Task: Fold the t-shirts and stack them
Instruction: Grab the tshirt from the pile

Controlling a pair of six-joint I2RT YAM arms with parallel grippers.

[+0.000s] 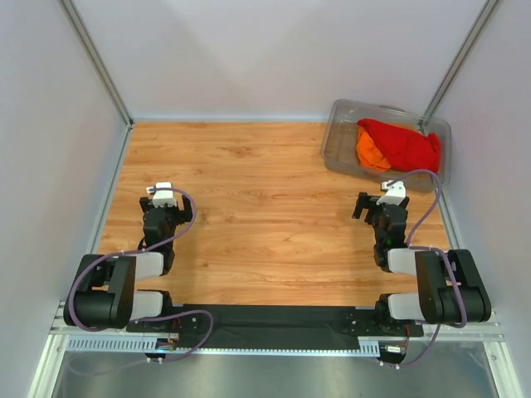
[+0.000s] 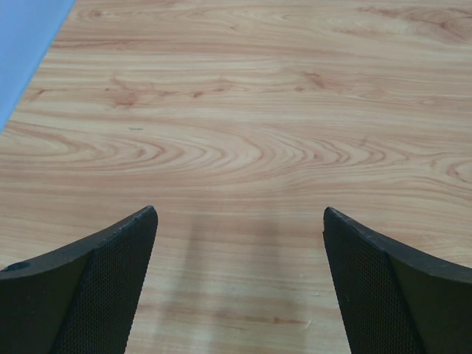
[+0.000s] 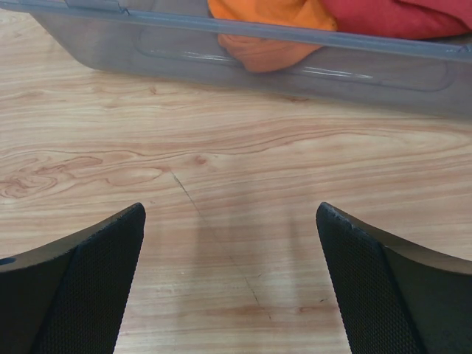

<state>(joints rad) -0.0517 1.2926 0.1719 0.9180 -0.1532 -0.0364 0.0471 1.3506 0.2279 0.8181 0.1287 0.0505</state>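
TARGET: red t-shirt (image 1: pixel 406 143), orange t-shirt (image 1: pixel 370 152) bunched in bin (image 1: pixel 338 143), upper right of frame | NEARER: right claw (image 1: pixel 371 205), spread, empty, just below bin | left claw (image 2: pixel 240 214): spread, empty, far left

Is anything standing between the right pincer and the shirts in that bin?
Yes: the near wall of the clear bin. The red t-shirt and orange t-shirt lie bunched inside it, beyond the open right pincer, which would likely have to reach over. Nothing else visible intervenes.

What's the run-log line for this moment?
stage: not started | red t-shirt, orange t-shirt: crumpled in clear bin | left gripper: jaws open, empty | right gripper: jaws open, empty
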